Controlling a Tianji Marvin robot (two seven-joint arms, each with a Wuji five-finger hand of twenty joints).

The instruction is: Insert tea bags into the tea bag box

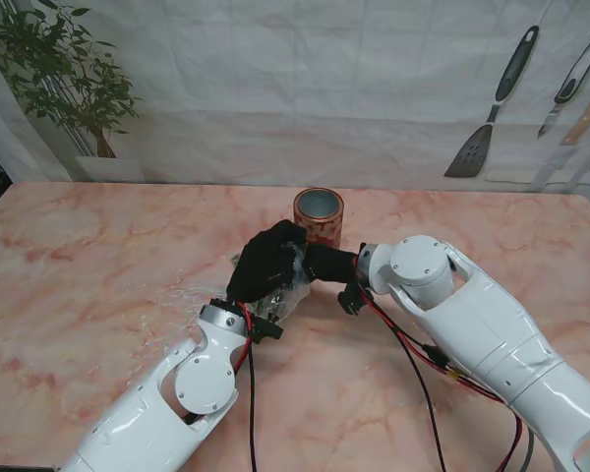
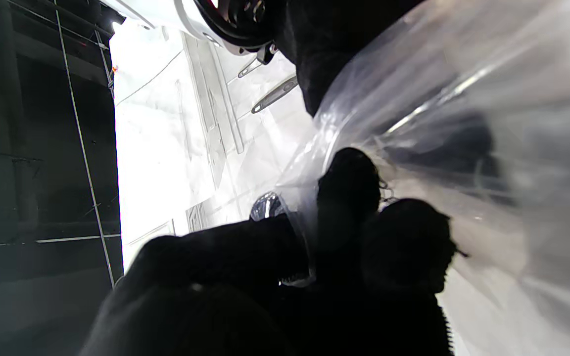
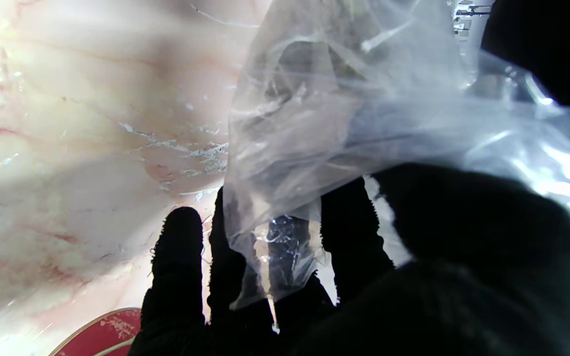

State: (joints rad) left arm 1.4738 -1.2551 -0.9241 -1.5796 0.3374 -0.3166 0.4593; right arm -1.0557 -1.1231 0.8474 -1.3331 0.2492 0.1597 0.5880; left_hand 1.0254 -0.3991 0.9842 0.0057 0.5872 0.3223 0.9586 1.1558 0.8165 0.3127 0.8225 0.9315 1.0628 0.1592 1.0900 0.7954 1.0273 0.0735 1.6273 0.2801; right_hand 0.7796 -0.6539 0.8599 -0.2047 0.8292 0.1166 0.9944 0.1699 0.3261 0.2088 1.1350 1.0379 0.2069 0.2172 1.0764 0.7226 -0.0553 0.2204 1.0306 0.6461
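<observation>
A crumpled clear plastic bag [image 1: 287, 291] hangs over the middle of the table, caught between both black-gloved hands. My left hand [image 1: 246, 285] grips it from the near side; in the left wrist view its fingers [image 2: 349, 198] are curled into the film [image 2: 463, 123]. My right hand [image 1: 280, 246] reaches in from the right and lies over the bag's top, thumb and fingers [image 3: 344, 227] pinching the plastic [image 3: 314, 123]. What is inside the bag shows only as dim shapes. The round copper-red tea tin [image 1: 319, 216] stands open just beyond the hands, and its red rim [image 3: 102, 336] shows in the right wrist view.
The pink marble table [image 1: 98, 265] stretches wide on both sides. A potted plant [image 1: 69, 79] stands at the far left corner, and spatulas [image 1: 492, 108] hang on the white backdrop at the far right. Red and black cables [image 1: 423, 364] trail from the right wrist.
</observation>
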